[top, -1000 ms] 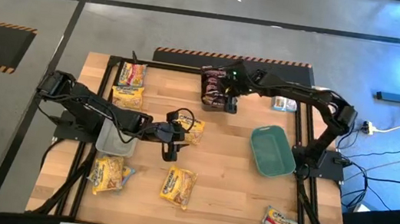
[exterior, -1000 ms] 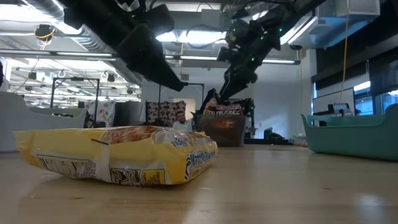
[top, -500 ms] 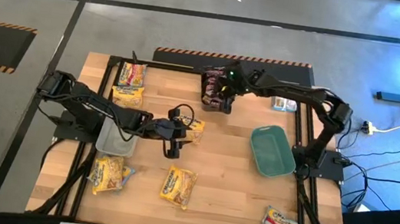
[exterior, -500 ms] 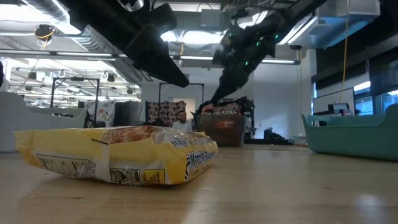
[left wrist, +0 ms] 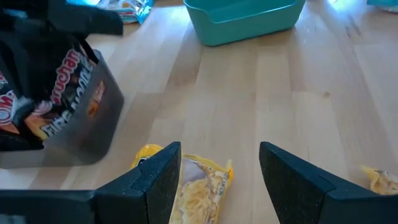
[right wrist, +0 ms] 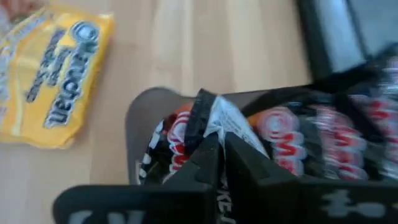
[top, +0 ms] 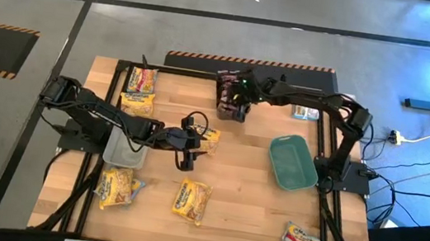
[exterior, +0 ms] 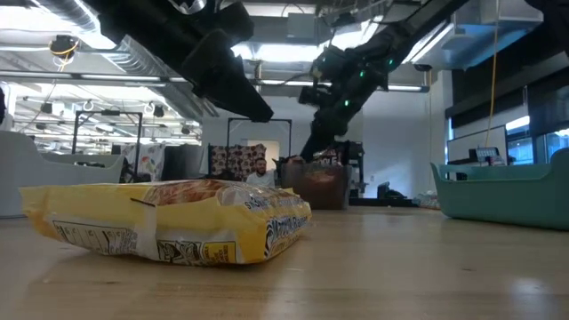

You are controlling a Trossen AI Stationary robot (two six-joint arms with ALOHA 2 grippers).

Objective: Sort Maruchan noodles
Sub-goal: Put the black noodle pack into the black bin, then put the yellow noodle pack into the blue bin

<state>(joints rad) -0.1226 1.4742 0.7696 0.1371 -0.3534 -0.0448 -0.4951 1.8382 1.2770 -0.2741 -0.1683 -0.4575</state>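
Right claw point(right wrist: 219, 144) clenched on red packet point(right wrist: 214, 121) inside grey bin point(top: 231, 96), sorting; left claw point(left wrist: 219, 180) released over yellow packet point(left wrist: 193, 190) nearby.

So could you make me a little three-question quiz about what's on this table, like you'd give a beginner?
1. True or false: the right gripper is pinched shut on a red-and-black packet in the grey bin.
2. The left gripper is: A) shut on a packet, B) open above a yellow packet, C) inside the green dish.
3. Fill in: the green dish holds ___ packets.

Key: 1 true; 2 B; 3 no.
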